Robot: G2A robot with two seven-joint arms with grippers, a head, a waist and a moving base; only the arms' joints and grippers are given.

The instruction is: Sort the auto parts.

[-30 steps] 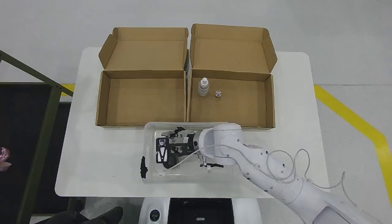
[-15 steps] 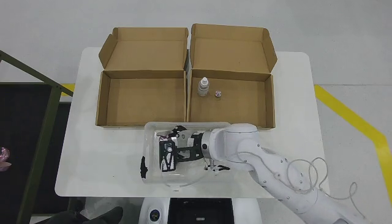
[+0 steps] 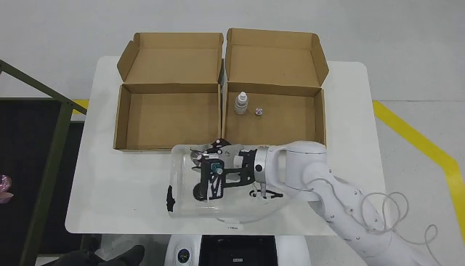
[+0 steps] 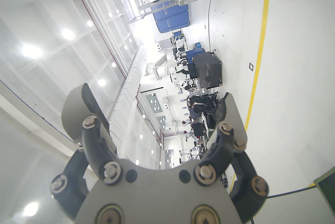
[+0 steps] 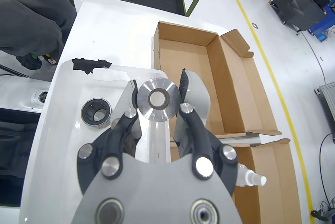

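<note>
The right gripper [image 5: 158, 87] is clamped on a silver metal ring [image 5: 145, 107], one finger pressing each side of its rim. The ring is thick and shiny, with machined facets on its face and a round bore through the middle. It is held over the clear plastic tray [image 5: 66, 154].

Just beside the gripper, lower in the tray, lies a black bearing [image 5: 96, 113] with its bore facing up. A scrap of black tape [image 5: 89, 64] sticks to the tray's rim beyond the bearing.

Past the fingertips come the tray's far edge and then the near wall of an open cardboard box [image 5: 199, 83] with a bare floor. A second cardboard box [image 5: 264, 199] sits to the gripper's side, close by the wrist. It holds a small white spray bottle [image 5: 250, 178] and, next to it, a small part [image 3: 257, 110].

The left gripper [image 4: 157, 96] points up into the room, its fingers spread apart with nothing between them.
</note>
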